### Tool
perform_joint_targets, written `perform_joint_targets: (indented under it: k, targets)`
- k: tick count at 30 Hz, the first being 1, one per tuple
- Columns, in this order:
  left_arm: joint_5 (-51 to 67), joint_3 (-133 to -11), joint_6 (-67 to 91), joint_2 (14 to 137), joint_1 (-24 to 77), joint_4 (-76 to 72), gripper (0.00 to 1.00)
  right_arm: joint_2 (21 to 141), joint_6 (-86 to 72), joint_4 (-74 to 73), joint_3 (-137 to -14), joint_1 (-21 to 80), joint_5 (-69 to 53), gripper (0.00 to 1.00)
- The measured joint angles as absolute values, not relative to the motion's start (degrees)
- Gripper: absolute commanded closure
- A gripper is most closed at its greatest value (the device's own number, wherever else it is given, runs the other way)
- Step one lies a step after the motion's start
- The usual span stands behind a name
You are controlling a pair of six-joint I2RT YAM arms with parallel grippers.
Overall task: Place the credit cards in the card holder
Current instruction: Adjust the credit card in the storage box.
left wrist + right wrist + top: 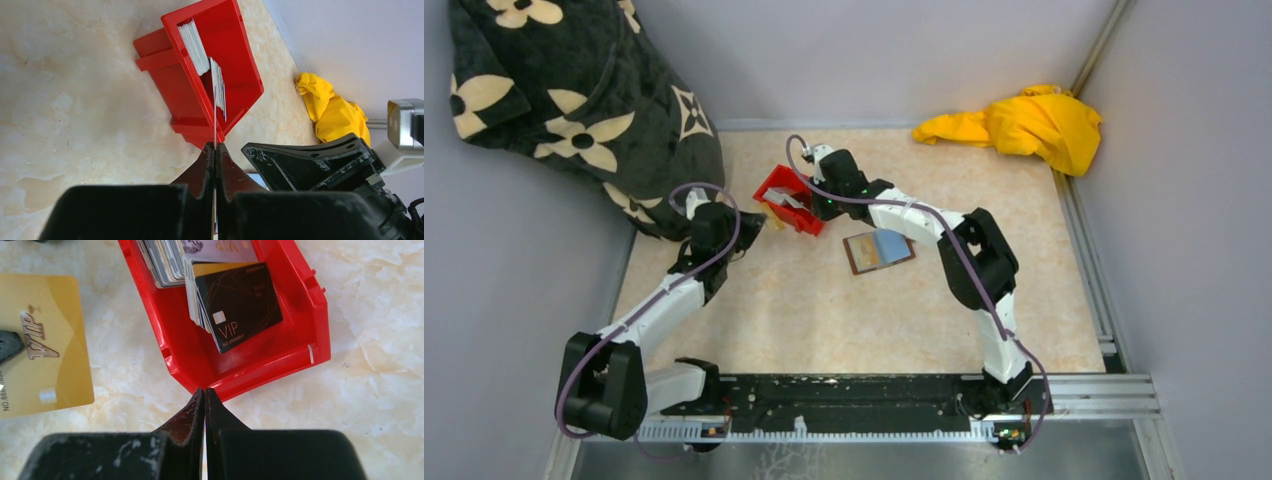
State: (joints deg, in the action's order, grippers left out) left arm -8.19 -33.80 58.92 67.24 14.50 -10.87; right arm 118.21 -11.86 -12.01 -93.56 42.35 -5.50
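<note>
Left end effector (215,148) clamps thin gold plastic card (45,345); right end effector (205,393) closed, empty. Carry level to brown leather wallet (857,256), roughly three o'clock.

we see most of the credit cards (240,300) packed in two leaning bundles inside the red bin (270,365); the front one is black with gold "vip" lettering, with pale and grey ones behind it. one gold vip card (42,345) is outside the bin, at about 9 o'clock of it in the right wrist view, pinched at one edge by the left gripper (215,147) and showing only as a thin line from that wrist. the card holder (879,250) lies open and flat, brown-rimmed with a light blue patch on its right half, at about 4 o'clock of the bin in the top view and apart from it.
</note>
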Motion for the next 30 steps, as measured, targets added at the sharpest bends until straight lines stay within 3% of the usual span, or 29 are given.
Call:
perform_joint_targets:
  k: [30]
  targets:
    - [-6.2,-33.8,58.6,69.9,12.4,-13.1,1.0,127.4,-13.3,-15.8,-101.7,40.1,-11.2,1.0]
